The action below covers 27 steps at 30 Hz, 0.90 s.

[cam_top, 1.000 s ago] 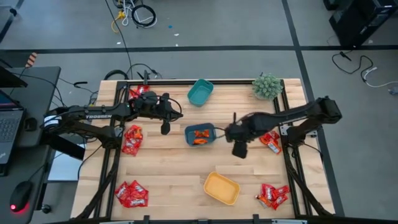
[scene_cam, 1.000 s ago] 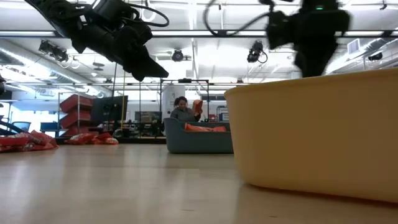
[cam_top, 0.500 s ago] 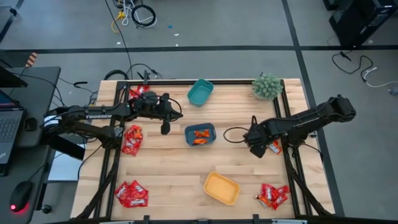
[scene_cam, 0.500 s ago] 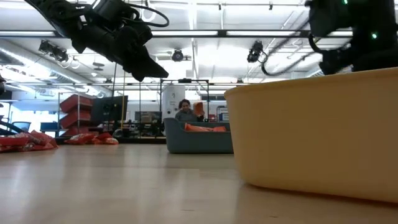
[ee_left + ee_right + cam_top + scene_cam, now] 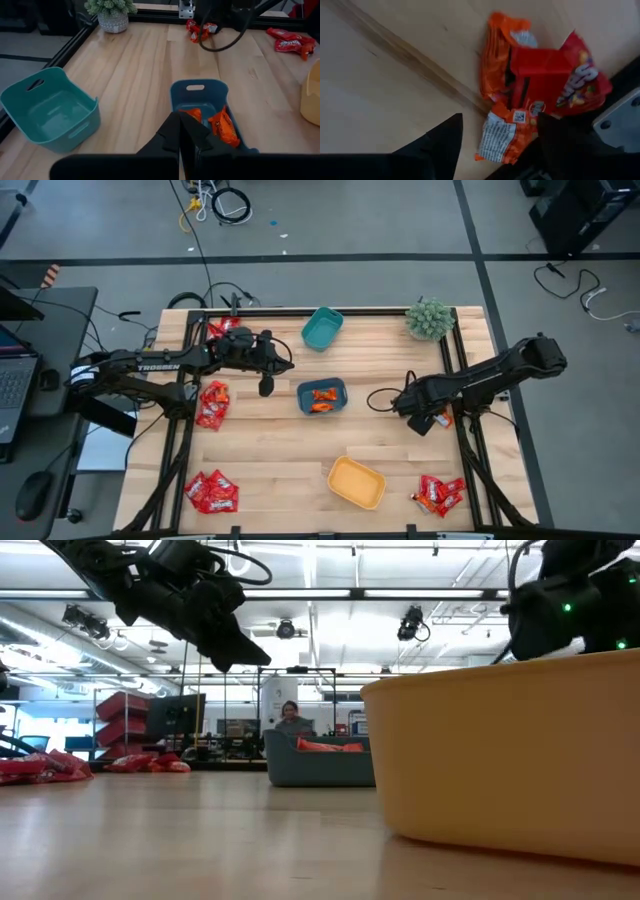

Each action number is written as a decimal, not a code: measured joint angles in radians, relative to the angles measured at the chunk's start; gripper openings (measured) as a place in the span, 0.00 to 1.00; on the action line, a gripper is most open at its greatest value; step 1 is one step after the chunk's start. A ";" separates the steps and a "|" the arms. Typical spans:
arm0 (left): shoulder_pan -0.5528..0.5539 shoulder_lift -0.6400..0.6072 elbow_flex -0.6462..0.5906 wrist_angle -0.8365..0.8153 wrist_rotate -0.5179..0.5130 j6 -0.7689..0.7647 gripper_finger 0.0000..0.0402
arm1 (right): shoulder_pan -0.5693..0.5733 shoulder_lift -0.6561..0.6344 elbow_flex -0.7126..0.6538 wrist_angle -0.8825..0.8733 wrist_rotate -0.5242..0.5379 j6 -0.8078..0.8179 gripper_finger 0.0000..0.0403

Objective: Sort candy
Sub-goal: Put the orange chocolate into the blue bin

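- Several piles of candy (image 5: 212,403) lie on the wooden table (image 5: 270,450): one at the centre left of the high view, one at the lower left (image 5: 211,492), one near the upper left corner of the table (image 5: 222,328), one at the right edge (image 5: 438,408) and one at the lower right (image 5: 438,494).
- Left gripper (image 5: 265,386) hangs above the table, left of the centre; its two fingers are pressed together and hold nothing.
- Teal bin (image 5: 322,328) stands at the upper centre of the high view; it looks empty in the left wrist view.
- Blue-grey bin (image 5: 322,396) sits in the middle and contains a few orange candies (image 5: 220,123).
- Yellow bin (image 5: 356,482) is at the lower centre, well apart from the others.
- Small potted plant (image 5: 430,318) stands at the upper right corner of the table.
- Right gripper (image 5: 425,422) is low over the right-edge pile; its fingers (image 5: 440,142) are spread, with red and orange wrappers (image 5: 535,85) between and beyond them, and nothing pinched.
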 joint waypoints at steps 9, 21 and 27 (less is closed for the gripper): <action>0.000 0.000 0.000 -0.002 0.000 -0.009 0.00 | 0.007 0.084 -0.003 0.022 -0.121 -0.024 0.33; 0.000 0.000 0.017 -0.026 0.003 -0.040 0.00 | 0.006 0.047 0.156 0.118 -0.068 -0.193 0.03; 0.000 0.000 0.110 -0.180 0.007 -0.034 0.00 | -0.043 0.047 0.298 0.263 0.121 -0.355 0.01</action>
